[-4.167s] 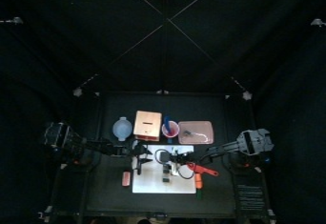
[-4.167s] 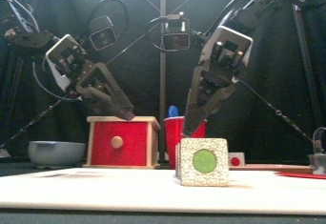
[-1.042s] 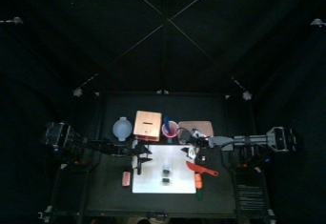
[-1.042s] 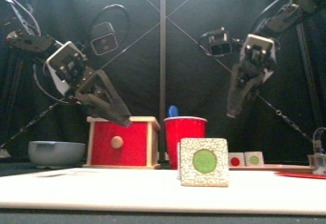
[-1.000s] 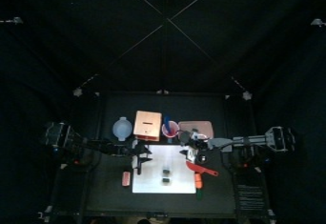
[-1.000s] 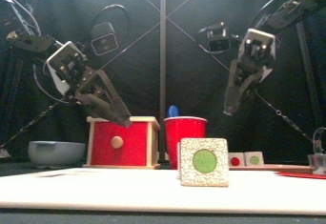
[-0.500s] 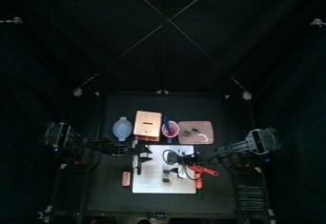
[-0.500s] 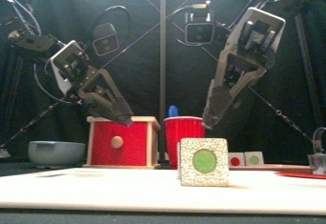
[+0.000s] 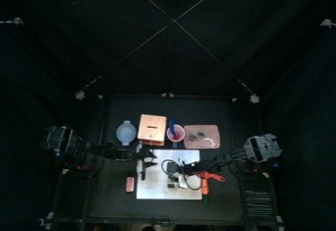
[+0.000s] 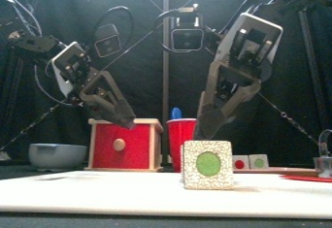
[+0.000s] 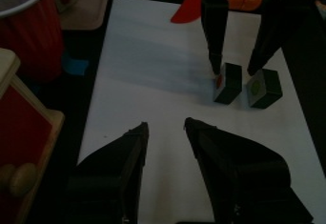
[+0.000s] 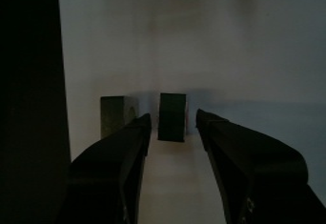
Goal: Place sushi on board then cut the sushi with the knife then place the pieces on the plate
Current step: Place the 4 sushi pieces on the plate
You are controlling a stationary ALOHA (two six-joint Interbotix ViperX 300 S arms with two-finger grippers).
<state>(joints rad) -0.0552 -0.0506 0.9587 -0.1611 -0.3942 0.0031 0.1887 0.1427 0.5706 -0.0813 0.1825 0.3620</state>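
The white cutting board (image 9: 171, 191) lies on the black tabletop (image 9: 112, 201) close to its front edge. On the board stand two dark green toy sushi pieces, side by side and just apart. From the front, the piece in view shows a speckled white face with a green centre. The first sushi piece (image 12: 173, 115) sits between the jaws of the right gripper (image 12: 173, 121). These jaws are moderately open and lowered to either side of it; whether they touch it cannot be told. The second sushi piece (image 12: 117, 112) stands just outside one of those jaws.

The left gripper (image 11: 166, 128) hovers over the board's left part, apart from both pieces, with its jaws narrowly open and empty. A red toy knife (image 9: 210, 177) lies at the board's right edge.

Farther back, a red plastic cup (image 10: 185, 140) holds a blue toy knife (image 10: 177, 114). Just left of the cup stands a pale wooden box with a red drawer front (image 10: 126, 143), and left of that a blue-grey bowl (image 10: 58, 155). The flat pink tray (image 9: 194, 143) lies to the right of the cup, well apart from the sushi.
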